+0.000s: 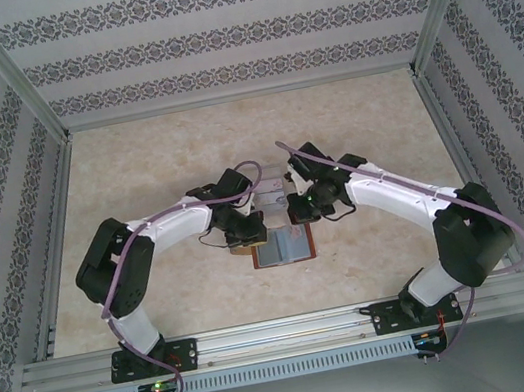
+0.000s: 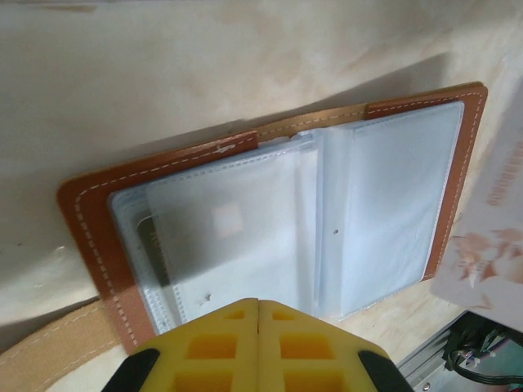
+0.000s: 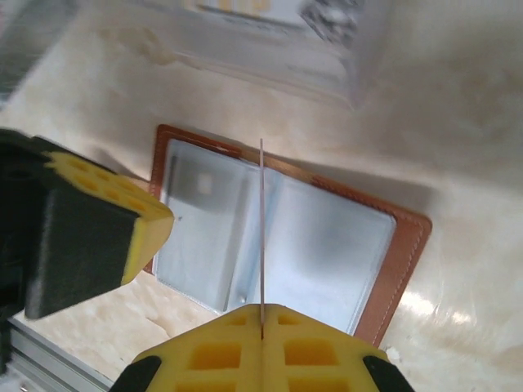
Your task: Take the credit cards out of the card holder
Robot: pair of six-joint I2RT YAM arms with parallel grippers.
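The card holder (image 1: pixel 282 250) lies open on the table, brown leather with bluish-clear sleeves (image 2: pixel 270 229) (image 3: pixel 327 245). A dark credit card (image 2: pixel 152 245) shows inside its left sleeve. My right gripper (image 3: pixel 262 309) (image 1: pixel 297 212) is shut on a thin pale card (image 3: pixel 261 220), seen edge-on and standing straight up over the holder's fold. My left gripper (image 2: pixel 258 304) (image 1: pixel 248 234) is shut with nothing visible between its fingers, and its tip rests at the far edge of the left sleeve. Its yellow finger (image 3: pixel 98 220) overlaps the holder's left edge in the right wrist view.
A clear plastic tray (image 3: pixel 278 33) sits just beyond the holder, between the two wrists (image 1: pixel 267 195). The pale card in my right gripper has reddish print (image 2: pixel 490 237). Patterned walls enclose the table; the aluminium rail (image 1: pixel 286 334) runs along the near edge.
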